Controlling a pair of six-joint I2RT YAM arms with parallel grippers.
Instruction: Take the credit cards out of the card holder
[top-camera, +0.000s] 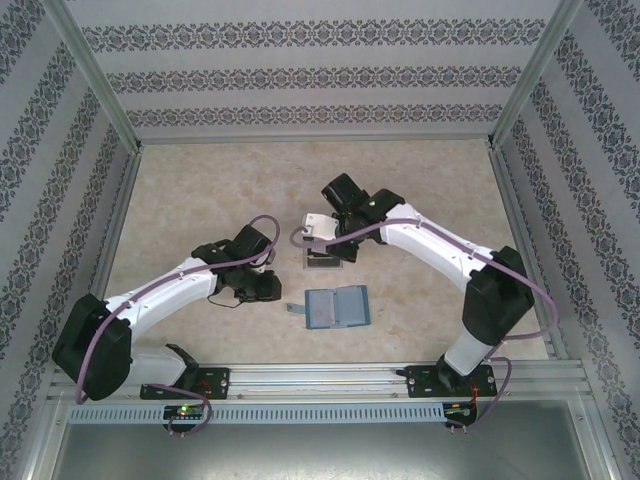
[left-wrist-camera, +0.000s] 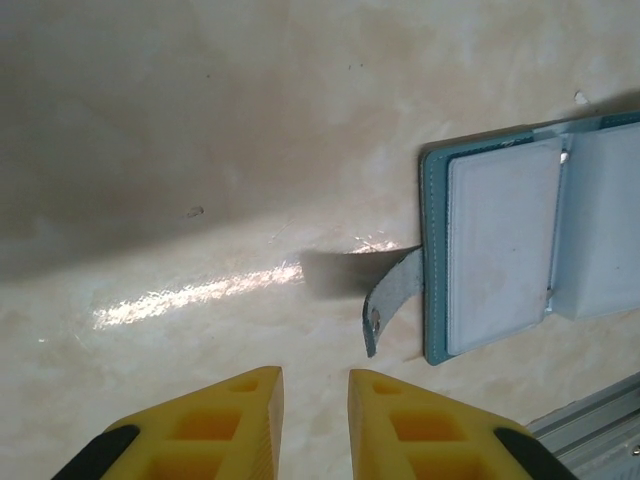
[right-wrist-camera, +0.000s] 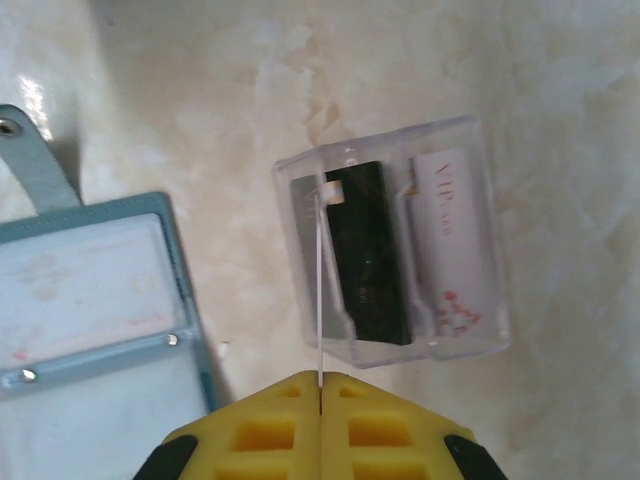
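The right gripper (right-wrist-camera: 320, 385) is pinched shut on a pale credit card (right-wrist-camera: 319, 290), edge-on, long axis pointing to 12 o'clock over the clear tray (right-wrist-camera: 480, 200); the open card holder (right-wrist-camera: 190, 300) lies at its 9 o'clock, and at 2 o'clock from the slightly parted, empty left gripper (left-wrist-camera: 313, 380).

My left arm (top-camera: 160, 295) reaches in from its base on the left toward the middle, elbow bent. Its left tool (left-wrist-camera: 315, 390) points down with the yellow fingers (left-wrist-camera: 240, 420) parted by a narrow gap and nothing between them. My right arm (top-camera: 430, 245) arches in from the right, and its right tool (right-wrist-camera: 320, 390) has the fingers pressed together, pinching a thin credit card (right-wrist-camera: 320, 290) edge-on.
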